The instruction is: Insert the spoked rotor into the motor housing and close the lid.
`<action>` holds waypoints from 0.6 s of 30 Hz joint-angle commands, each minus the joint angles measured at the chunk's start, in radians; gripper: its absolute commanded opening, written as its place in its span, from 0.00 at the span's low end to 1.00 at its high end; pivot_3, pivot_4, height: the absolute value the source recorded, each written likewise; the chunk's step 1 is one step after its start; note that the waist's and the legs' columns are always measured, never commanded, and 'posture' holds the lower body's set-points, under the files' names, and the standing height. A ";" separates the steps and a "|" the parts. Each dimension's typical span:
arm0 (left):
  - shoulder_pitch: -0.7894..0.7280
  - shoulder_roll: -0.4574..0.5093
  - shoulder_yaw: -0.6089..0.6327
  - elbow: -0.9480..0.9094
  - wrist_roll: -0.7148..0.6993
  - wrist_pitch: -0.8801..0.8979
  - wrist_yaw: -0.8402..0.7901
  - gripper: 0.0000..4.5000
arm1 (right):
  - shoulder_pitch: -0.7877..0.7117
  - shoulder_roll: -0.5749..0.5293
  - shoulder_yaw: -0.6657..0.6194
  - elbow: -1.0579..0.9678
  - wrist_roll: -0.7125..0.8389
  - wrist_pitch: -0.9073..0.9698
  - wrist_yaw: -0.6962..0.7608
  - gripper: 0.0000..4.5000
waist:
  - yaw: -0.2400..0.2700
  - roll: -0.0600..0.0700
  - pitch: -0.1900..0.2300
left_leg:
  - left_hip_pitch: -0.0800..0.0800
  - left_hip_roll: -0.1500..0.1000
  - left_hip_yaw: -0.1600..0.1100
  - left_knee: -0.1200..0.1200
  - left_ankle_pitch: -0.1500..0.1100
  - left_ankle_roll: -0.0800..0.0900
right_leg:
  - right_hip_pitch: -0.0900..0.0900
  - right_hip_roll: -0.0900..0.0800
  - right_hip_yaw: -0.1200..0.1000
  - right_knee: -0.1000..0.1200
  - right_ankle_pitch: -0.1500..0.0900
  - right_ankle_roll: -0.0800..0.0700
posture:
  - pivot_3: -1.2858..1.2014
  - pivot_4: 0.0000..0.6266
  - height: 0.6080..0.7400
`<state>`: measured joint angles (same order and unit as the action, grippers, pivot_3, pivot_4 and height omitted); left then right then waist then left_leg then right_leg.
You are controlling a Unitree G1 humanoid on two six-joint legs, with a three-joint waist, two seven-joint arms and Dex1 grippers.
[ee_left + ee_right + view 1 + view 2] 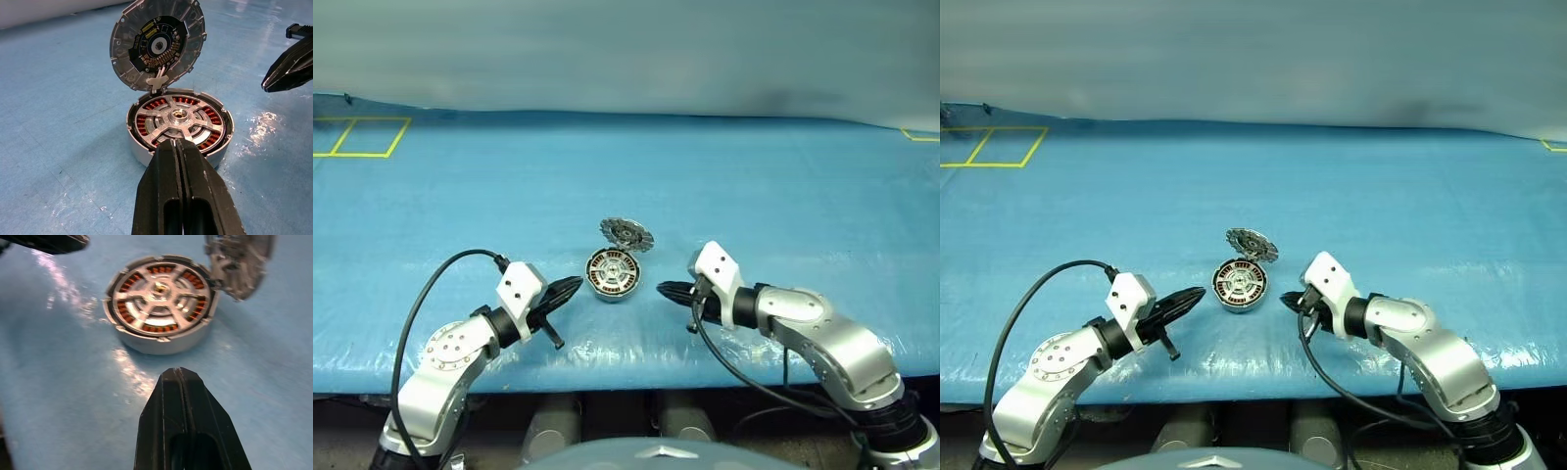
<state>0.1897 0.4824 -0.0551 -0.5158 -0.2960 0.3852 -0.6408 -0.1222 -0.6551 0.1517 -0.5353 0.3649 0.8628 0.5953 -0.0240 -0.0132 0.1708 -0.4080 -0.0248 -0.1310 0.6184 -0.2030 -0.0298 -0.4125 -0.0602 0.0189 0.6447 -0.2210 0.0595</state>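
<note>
The spoked rotor [178, 119] is seated inside the motor housing [146, 155], which is set on the blue tabletop [783, 196]. The lid [156, 44] is propped upright at the housing's far edge. The left gripper [576, 285] and right gripper [664, 289] are held on either side, jaws pressed together, empty.

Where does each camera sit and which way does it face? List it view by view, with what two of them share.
Left and right eye views: on the head, looking forward and down over the blue table; both arms show.
Left wrist view: on the left wrist, looking along the shut left gripper at the motor housing.
Right wrist view: on the right wrist, looking along the shut right gripper at the housing.
Shared: both wrist views show the spoked rotor seated inside, the lid standing open.
</note>
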 commanded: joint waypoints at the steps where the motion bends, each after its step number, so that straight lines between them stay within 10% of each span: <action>1: 0.035 0.016 -0.023 -0.035 0.015 -0.020 -0.005 0.01 | -0.096 0.028 -0.026 0.099 -0.106 0.055 -0.148 0.00 | -0.002 0.000 0.000 | 0.000 0.000 0.001 0.000 0.000 0.000 | 0.000 0.000 0.000 0.000 0.000 0.000 | 0.52 0.24 1.00; 18: 0.121 -0.042 -0.077 -0.013 0.079 -0.115 0.073 0.01 | -0.398 0.248 0.017 0.570 -0.156 -0.386 0.016 0.00 | -0.007 0.002 0.001 | -0.001 0.000 0.000 0.002 0.000 0.002 | 0.000 0.001 0.000 0.000 0.002 0.002 | 0.52 0.24 1.00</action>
<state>0.3105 0.4442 -0.1282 -0.5152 -0.2154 0.2956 -0.5680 -0.4933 -0.4090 0.1816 0.0227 0.1909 0.5176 0.5699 -0.0315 -0.0110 0.1722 -0.4090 -0.0250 -0.1307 0.6207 -0.2032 -0.0280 -0.4120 -0.0597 0.0194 0.6443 -0.2189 0.0614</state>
